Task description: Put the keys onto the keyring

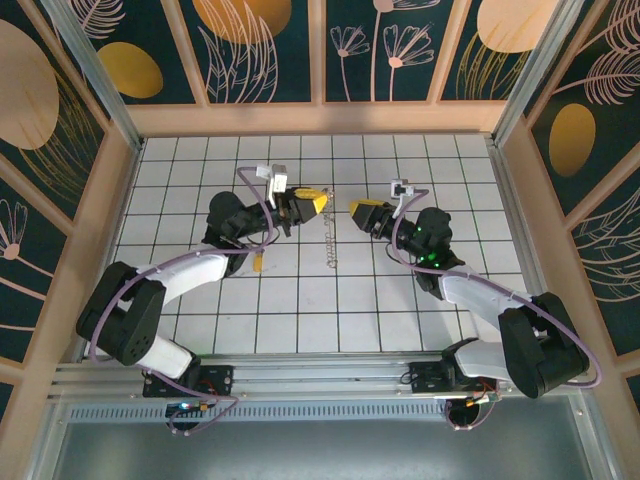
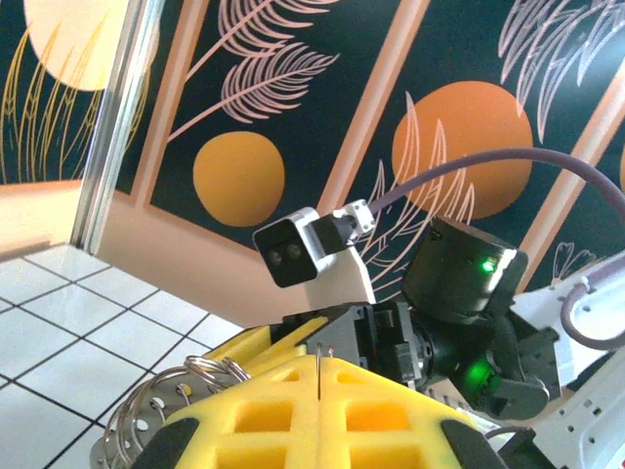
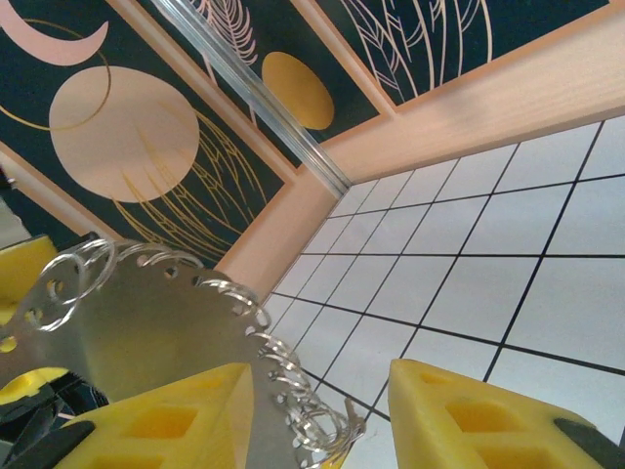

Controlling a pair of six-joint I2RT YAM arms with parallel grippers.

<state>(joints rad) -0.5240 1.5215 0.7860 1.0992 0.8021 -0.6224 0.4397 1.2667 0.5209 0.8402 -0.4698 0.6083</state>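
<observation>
Top external: left gripper (image 1: 316, 204) is pinching large silvery metal keyring (image 1: 328, 245); half-open right gripper (image 1: 356, 209) is facing it; tiny yellow-headed key (image 1: 258, 262) is lying beyond it, beside left arm (image 1: 190, 272).

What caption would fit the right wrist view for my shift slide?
Open right gripper beside the silvery keyring, small rings lining its rim, over the white tiled table.

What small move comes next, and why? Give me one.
Probably send the open right gripper to the keyring to take it from the left gripper. The shut left gripper seems to pinch the large silvery metal keyring upright, and nothing sits between the right fingers.
</observation>
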